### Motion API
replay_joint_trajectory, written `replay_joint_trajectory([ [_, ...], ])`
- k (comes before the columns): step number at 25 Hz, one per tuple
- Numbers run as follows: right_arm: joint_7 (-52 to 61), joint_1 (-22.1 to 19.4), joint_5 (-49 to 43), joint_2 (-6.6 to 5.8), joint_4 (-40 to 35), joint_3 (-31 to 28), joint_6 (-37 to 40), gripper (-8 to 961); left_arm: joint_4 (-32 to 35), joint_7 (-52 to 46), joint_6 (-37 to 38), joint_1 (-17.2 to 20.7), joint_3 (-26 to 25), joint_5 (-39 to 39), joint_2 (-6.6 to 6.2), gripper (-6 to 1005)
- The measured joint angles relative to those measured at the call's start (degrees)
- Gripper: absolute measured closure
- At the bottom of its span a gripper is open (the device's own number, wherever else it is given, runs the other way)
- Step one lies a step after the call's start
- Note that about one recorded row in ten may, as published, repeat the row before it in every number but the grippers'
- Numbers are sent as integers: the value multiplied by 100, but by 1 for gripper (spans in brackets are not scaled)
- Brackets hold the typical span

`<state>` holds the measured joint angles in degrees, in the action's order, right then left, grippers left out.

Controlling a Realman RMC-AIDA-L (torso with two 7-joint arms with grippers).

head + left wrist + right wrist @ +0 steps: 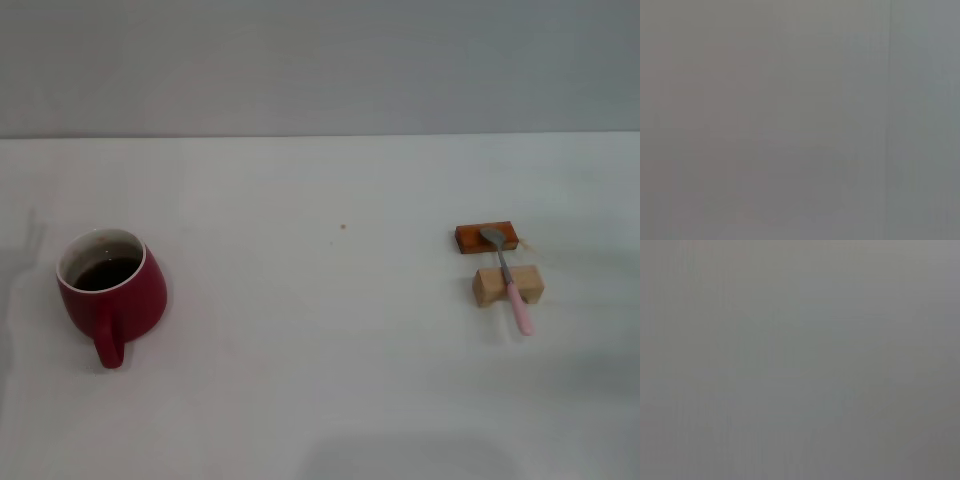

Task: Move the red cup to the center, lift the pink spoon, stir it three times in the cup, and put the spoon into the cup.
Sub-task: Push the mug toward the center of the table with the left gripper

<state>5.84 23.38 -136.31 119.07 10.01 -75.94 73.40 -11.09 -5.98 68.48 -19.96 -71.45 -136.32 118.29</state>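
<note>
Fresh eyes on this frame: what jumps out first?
The red cup at the table's left, holding dark liquid, handle toward the robot. Then, far right, the pink spoon propped across two small blocks: a tan one and a reddish-brown one behind it. No grippers in view.

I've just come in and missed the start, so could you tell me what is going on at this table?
Nothing is being handled at the moment: neither of the robot's grippers shows in any view. A red cup with dark liquid stands on the robot's left side of the white table, its handle pointing toward the robot. Over on the right, a pink spoon lies propped across two small blocks, a reddish-brown block under its bowl and a pale wooden block under its handle. The cup has not yet been moved to the center.
</note>
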Motion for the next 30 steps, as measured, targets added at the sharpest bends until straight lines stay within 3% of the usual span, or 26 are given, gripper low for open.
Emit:
replay_joint_trajectory([
  [17, 5, 1, 0, 2, 20, 45, -27, 231, 133, 4, -48, 154, 0, 0, 4, 170],
  [23, 5, -1, 0, 11, 18, 43, -24, 230, 234, 66, -396, 120, 0, 0, -5, 172],
  [30, 5, -1, 0, 11, 20, 53, 7, 230, 225, 636, -570, 79, 26, -16, 5, 419],
])
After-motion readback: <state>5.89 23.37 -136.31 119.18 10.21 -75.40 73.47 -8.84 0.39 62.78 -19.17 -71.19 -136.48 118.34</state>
